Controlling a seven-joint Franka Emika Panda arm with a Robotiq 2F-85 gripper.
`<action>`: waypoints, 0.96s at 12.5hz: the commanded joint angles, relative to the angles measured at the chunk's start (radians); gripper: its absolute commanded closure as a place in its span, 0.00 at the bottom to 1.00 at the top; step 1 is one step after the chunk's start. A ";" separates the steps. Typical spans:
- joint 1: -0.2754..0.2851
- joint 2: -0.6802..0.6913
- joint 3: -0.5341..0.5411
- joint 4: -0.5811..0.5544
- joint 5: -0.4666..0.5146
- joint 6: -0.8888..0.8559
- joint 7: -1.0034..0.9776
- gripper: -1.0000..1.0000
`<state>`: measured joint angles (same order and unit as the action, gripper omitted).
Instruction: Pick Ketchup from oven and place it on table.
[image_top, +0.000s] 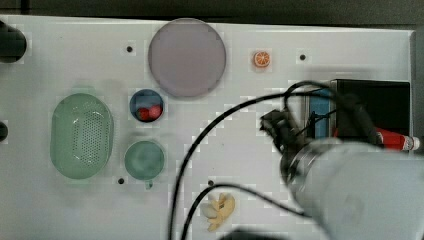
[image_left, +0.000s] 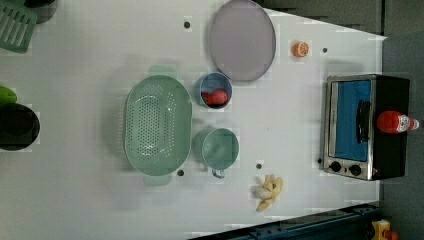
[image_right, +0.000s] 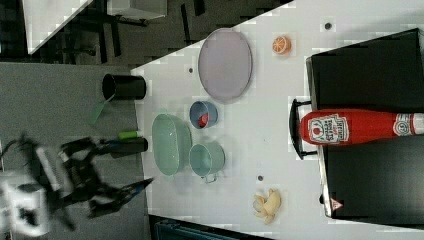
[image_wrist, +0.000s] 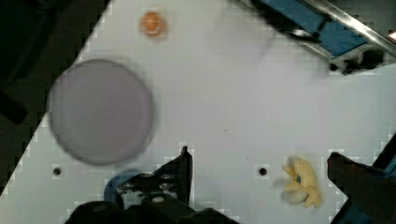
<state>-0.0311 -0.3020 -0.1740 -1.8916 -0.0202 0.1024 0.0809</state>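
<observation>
A red ketchup bottle (image_right: 360, 128) lies on its side on top of the black toaster oven (image_left: 390, 95), cap pointing away from the glass door, at the edge of the white table (image_left: 90, 210). The robot's gripper (image_wrist: 259, 175) hangs above the table with its fingers spread wide and holding nothing, a yellow toy (image_wrist: 302, 182) on the tabletop between them.

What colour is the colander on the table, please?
The colander is pale mint green, dotted with small drain holes; the left view shows it best.
</observation>
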 joint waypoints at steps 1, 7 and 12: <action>-0.023 0.086 -0.133 -0.041 0.013 0.031 0.000 0.00; -0.040 0.341 -0.369 -0.013 0.012 0.378 0.000 0.00; -0.071 0.535 -0.404 0.043 0.136 0.412 0.003 0.00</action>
<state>-0.1129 0.2129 -0.5874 -1.8896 0.0959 0.4827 0.0865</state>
